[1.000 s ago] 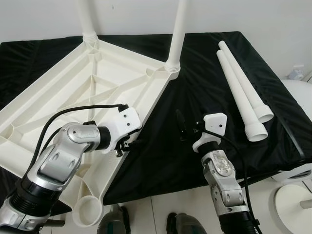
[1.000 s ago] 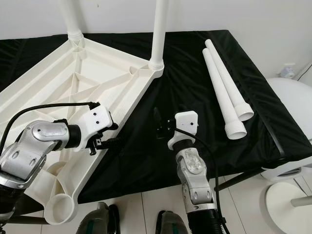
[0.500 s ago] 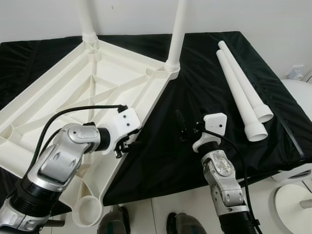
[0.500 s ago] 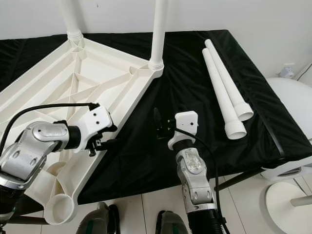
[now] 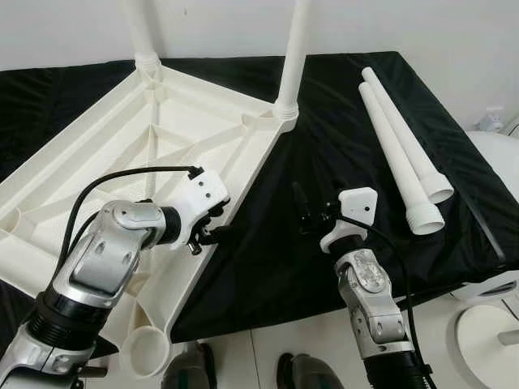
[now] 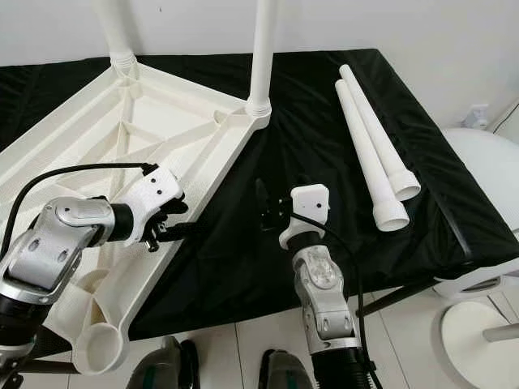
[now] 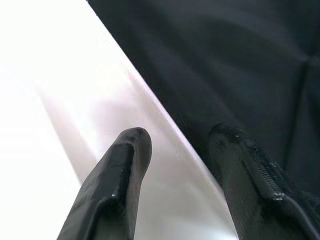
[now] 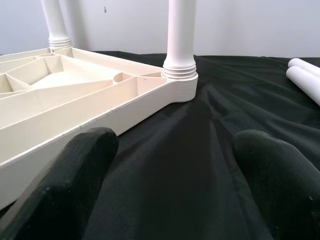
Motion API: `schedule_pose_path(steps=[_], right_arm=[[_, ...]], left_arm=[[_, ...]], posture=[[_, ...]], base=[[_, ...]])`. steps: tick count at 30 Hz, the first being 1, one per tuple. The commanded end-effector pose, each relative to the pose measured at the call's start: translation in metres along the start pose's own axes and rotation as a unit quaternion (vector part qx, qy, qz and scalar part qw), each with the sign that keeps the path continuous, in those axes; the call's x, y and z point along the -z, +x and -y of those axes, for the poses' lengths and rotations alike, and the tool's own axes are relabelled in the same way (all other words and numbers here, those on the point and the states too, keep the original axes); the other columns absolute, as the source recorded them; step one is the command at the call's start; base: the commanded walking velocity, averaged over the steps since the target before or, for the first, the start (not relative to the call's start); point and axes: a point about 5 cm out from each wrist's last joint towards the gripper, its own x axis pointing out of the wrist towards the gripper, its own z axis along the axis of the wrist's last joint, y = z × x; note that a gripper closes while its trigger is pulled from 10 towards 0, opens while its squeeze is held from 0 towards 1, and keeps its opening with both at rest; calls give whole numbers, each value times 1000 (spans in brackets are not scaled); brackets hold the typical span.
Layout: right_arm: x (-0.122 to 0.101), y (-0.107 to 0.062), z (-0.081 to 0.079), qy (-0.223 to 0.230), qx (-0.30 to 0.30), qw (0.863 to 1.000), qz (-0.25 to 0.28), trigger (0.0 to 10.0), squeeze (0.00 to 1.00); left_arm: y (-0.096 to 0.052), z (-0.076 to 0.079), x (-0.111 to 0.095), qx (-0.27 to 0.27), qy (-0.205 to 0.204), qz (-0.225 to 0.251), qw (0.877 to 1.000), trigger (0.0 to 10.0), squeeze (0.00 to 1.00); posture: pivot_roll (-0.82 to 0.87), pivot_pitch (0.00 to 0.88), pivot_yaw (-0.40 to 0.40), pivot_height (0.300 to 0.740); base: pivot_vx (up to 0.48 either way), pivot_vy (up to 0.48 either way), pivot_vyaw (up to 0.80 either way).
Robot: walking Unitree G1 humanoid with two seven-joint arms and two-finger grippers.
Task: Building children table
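Since a second ago our left gripper has crept along the upturned tabletop rim, fingers straddling it to steady. Beside it, our right gripper hovers wide; loose legs lie beyond.

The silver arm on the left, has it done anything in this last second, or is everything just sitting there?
The left hand has crept a little along the upturned tabletop's edge, fingers open astride the rim. The right hand stayed open above the black cloth. The two loose legs haven't moved.
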Motion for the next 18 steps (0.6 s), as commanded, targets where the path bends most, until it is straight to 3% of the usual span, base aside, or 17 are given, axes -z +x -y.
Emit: schedule_pose_path(steps=[1,12,13,15,16,18], right_arm=[[1,-1,1,1,3,1000,-6,10000,0],[2,-2,-1,2,0,1000,-7,10000,0],[2,-2,-1,2,0,1000,-7,10000,0],[2,-2,-1,2,0,1000,-7,10000,0],[2,-2,-1,2,0,1000,-6,10000,0],[2,-2,-1,2,0,1000,-6,10000,0]], left_arm=[[2,-5,4,-82,1,-19,996,10000,0],[12,-5,7,-116,-27,-45,992,10000,0],[13,-7,7,-131,-35,-52,989,4627,0],[15,-9,7,-143,-40,-57,987,4392,0],[17,-10,6,-152,-44,-59,986,0,0],[18,-10,5,-157,-45,-59,985,0,0]], posture=[[-19,104,-2,740],[-19,101,-1,740],[-19,101,1,740],[-19,101,1,740],[-19,101,2,740],[-19,101,2,740]], base=[[0,0,0],[0,0,0],[0,0,0],[0,0,0],[0,0,0],[0,0,0]])
